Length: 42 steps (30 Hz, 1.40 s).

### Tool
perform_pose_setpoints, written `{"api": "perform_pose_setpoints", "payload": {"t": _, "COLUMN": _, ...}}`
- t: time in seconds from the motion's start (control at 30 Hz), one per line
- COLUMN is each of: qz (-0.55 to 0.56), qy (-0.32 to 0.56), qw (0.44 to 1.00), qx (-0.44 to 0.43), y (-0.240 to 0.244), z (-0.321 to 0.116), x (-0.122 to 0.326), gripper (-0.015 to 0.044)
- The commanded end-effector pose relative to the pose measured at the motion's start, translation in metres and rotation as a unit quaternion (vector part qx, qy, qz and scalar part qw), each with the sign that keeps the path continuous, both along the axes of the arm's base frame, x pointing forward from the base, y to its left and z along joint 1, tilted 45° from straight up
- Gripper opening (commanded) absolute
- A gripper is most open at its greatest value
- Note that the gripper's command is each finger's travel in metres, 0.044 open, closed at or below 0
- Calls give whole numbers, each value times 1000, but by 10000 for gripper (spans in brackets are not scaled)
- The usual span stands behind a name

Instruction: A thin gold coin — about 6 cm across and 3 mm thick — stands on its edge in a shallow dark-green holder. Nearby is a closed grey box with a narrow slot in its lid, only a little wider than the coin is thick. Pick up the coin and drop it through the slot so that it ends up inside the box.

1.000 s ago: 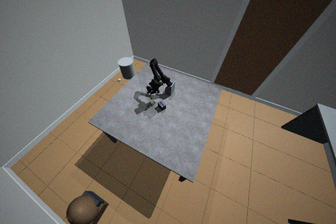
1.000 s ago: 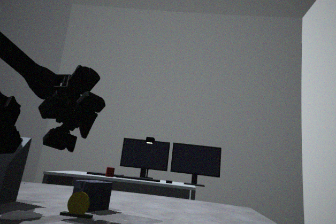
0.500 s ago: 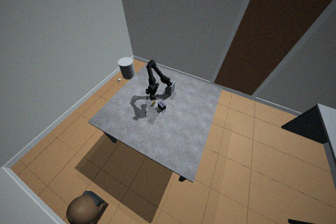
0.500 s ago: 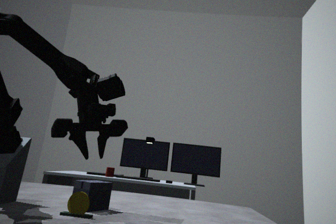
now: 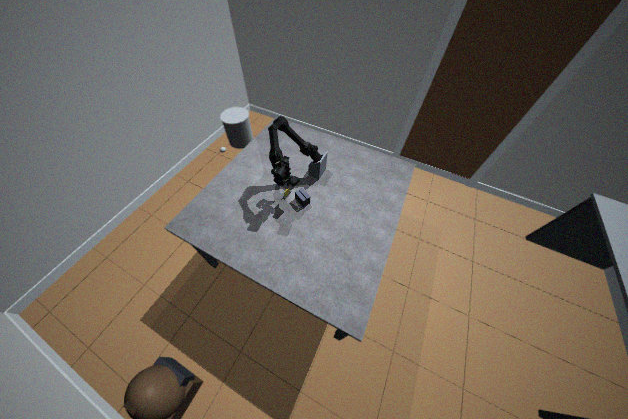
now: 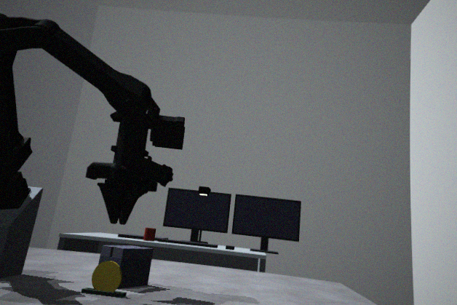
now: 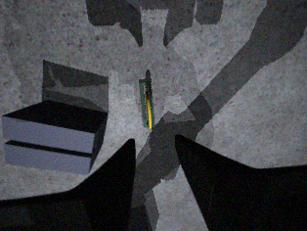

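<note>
The claw (image 6: pixel 118 220) hangs in the air well above the coin (image 6: pixel 106 276), pointing straight down, its fingers partly drawn together with a gap between them and nothing gripped. In the wrist view the coin shows edge-on as a thin yellow line, standing upright in its dark-green holder (image 7: pixel 144 100) on the desk (image 5: pixel 324 251), lined up with the gap between the two fingers. The grey box (image 7: pixel 53 137) sits just beside the coin, its lid slot (image 7: pixel 46 148) a dark narrow stripe. By the look of it, the task is barely begun: the coin is not yet picked up, so descent, grasp, lift, carry and drop all remain. One coin, one holder, one box, one slot, one claw.
</note>
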State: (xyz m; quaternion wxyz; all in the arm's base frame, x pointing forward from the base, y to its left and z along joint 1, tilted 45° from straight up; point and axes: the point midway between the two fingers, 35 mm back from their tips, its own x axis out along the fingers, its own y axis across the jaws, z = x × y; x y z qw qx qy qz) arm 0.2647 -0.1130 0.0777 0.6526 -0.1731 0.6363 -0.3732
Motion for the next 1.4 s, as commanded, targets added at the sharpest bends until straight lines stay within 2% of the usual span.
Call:
{"api": "perform_pose_setpoints", "payload": {"t": 0.0, "qz": 6, "qy": 18, "qw": 1000, "qx": 9, "y": 1, "z": -1, "x": -1, "gripper": 161}}
{"api": "perform_pose_setpoints", "payload": {"t": 0.2, "qz": 6, "qy": 18, "qw": 1000, "qx": 8, "y": -24, "z": -25, "x": -5, "gripper": 161}}
{"api": "perform_pose_setpoints", "payload": {"t": 1.37, "qz": 6, "qy": 18, "qw": 1000, "qx": 8, "y": -63, "z": -63, "x": -9, "gripper": 161}}
